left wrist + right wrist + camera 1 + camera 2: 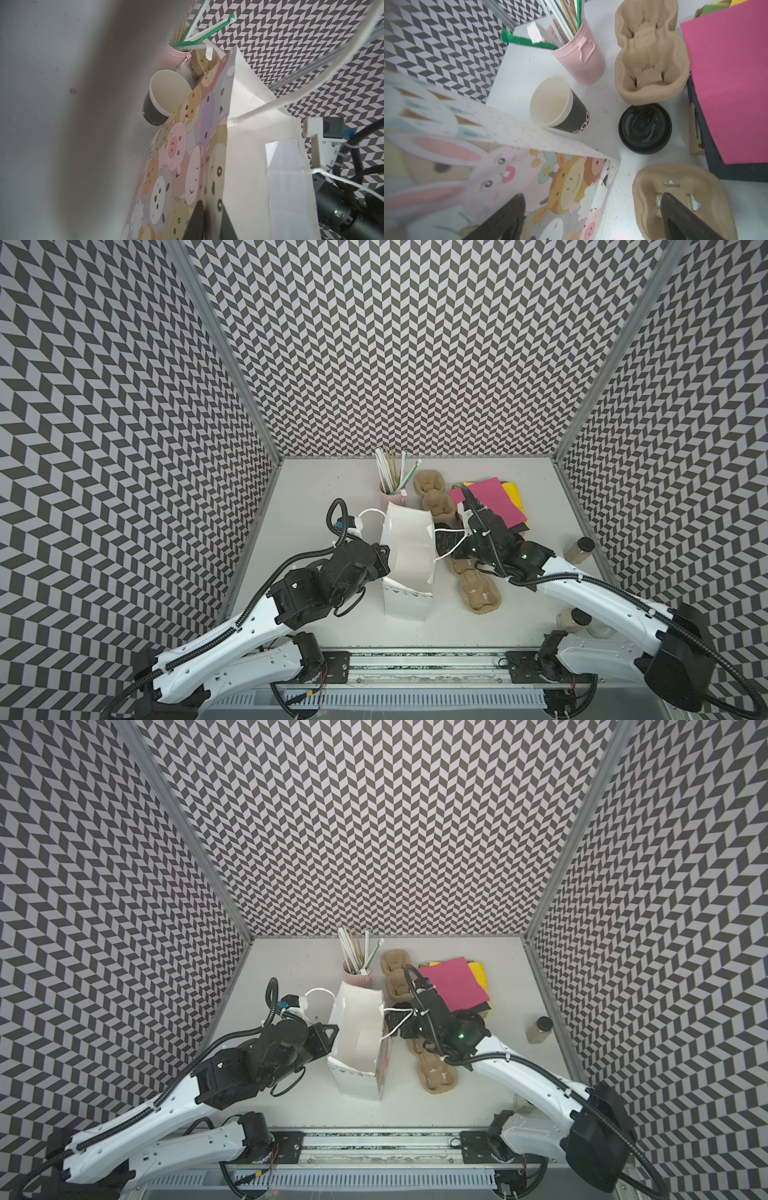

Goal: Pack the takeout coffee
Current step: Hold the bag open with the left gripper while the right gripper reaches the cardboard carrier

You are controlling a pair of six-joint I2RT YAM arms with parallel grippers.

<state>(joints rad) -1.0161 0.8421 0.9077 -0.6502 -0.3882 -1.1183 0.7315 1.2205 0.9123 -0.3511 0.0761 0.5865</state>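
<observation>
Takeout coffee [645,128]: upright on worktop [525,68] just beside paper bag [554,187] corner, outside it. Paper wall probably crushable, lid [633,118] slick; grip body below lid. Right pincer [591,196] gaping, empty. Left pincer [212,207] astride bag wall, grip unclear.

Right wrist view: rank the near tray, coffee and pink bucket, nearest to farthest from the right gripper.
1. Near tray: below the right gripper's finger.
2. Coffee: between the two trays.
3. Pink bucket: farthest, beside the far tray.
</observation>
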